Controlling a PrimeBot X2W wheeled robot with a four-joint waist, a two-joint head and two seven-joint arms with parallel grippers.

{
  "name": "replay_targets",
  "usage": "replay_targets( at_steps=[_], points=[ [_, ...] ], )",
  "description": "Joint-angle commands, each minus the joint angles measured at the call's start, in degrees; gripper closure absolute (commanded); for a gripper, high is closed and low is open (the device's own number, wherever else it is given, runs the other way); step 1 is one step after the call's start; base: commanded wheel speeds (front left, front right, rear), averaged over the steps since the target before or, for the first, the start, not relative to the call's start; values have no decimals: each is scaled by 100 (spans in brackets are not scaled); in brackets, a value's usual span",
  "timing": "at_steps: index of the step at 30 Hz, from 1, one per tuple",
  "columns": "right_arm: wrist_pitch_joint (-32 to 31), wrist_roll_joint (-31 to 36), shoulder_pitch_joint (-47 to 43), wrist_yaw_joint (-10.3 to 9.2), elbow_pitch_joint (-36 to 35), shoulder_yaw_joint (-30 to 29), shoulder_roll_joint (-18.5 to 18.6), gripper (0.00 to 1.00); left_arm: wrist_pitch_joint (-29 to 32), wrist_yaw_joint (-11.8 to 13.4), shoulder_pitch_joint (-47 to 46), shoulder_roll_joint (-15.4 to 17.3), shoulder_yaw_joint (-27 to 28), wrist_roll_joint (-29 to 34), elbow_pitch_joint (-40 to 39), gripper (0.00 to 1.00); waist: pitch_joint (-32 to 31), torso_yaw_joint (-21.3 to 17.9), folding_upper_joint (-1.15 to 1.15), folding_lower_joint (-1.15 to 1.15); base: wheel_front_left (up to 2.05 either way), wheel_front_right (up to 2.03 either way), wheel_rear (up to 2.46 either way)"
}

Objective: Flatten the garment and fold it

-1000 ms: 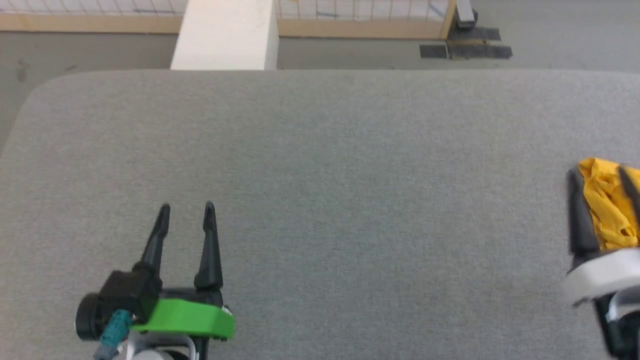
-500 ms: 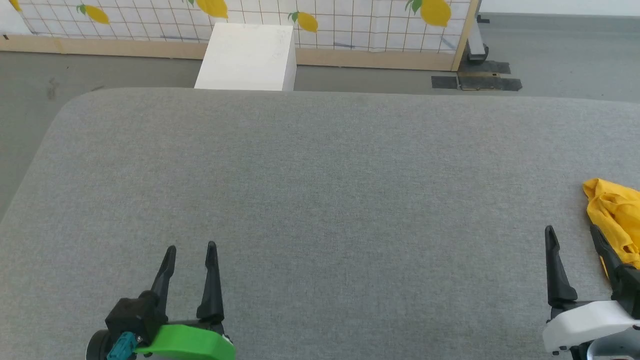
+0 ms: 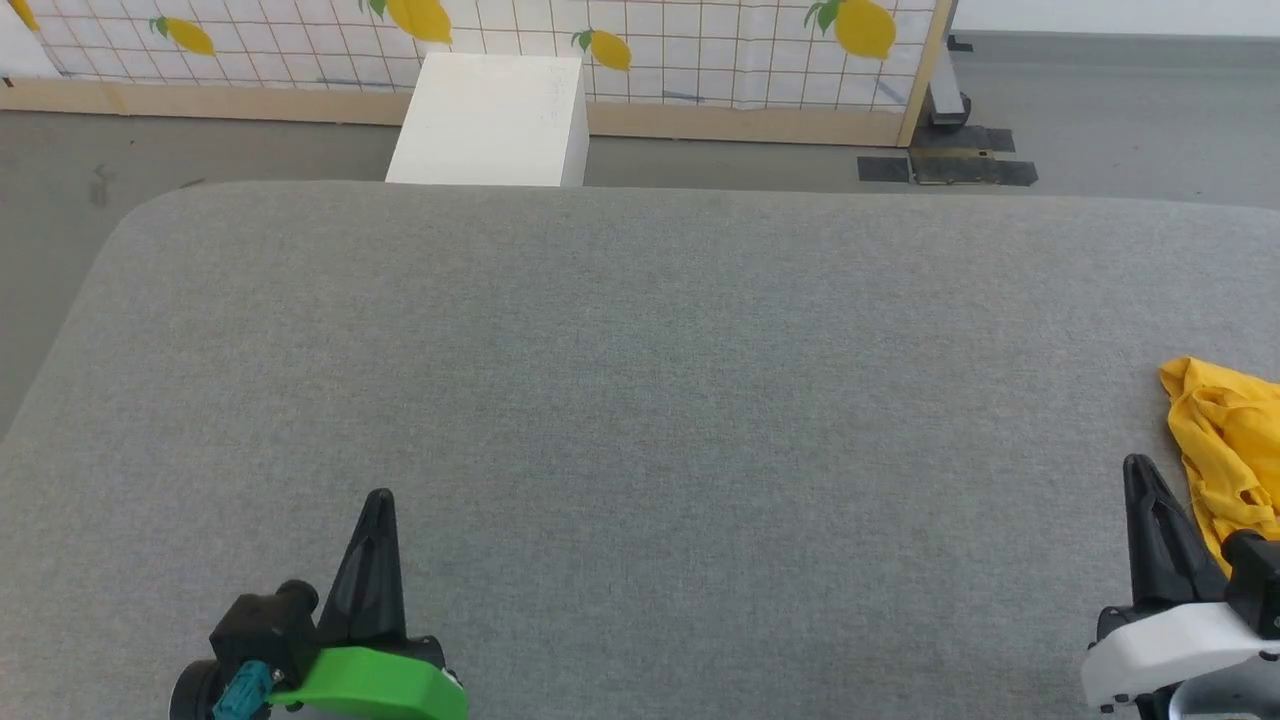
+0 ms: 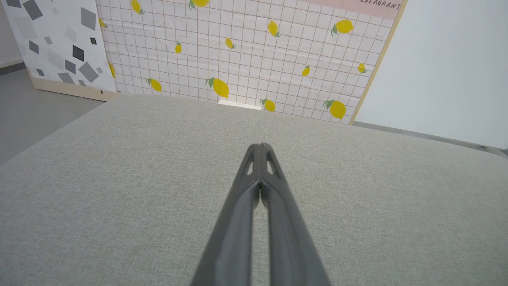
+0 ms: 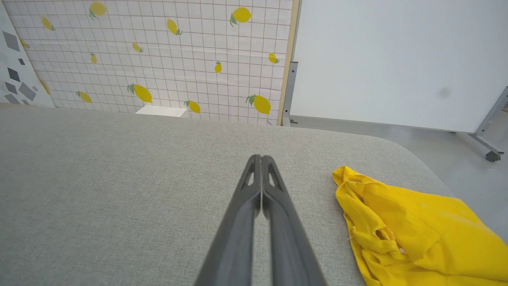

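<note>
- Half a second ago both pairs of jaws stood apart; now I see my left gripper and right gripper each closed tip to tip, holding nothing
- The garment, a crumpled heap of thin yellow fabric, lies on the worktop just right of the right gripper
- The worktop is grey woven cloth with rounded corners
</note>
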State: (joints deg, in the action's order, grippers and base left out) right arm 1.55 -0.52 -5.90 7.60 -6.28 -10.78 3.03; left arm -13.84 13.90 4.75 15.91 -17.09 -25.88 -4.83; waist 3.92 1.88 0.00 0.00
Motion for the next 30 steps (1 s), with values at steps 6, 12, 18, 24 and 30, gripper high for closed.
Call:
replay_targets(
  at_steps=[6,12,18,24,30],
  points=[
    [-3,5,57,-1,50,85,-1,100,87,-115,-44,-113,130,214,40,100,-21,-10,0,0,0,0,0],
    [-12,8,89,-2,85,144,-2,100,165,-192,-70,-185,225,357,67,100,-43,-21,0,0,0,0,0],
    [-20,10,117,-2,115,196,-3,100,232,-258,-92,-247,308,481,90,100,-63,-30,0,0,0,0,0],
    [-28,13,145,-3,145,248,-4,100,300,-325,-115,-309,390,605,113,100,-82,-39,0,0,0,0,0],
    [-36,15,173,-3,176,302,-4,100,370,-394,-138,-374,475,733,137,100,-102,-49,0,0,0,0,0]
  ],
)
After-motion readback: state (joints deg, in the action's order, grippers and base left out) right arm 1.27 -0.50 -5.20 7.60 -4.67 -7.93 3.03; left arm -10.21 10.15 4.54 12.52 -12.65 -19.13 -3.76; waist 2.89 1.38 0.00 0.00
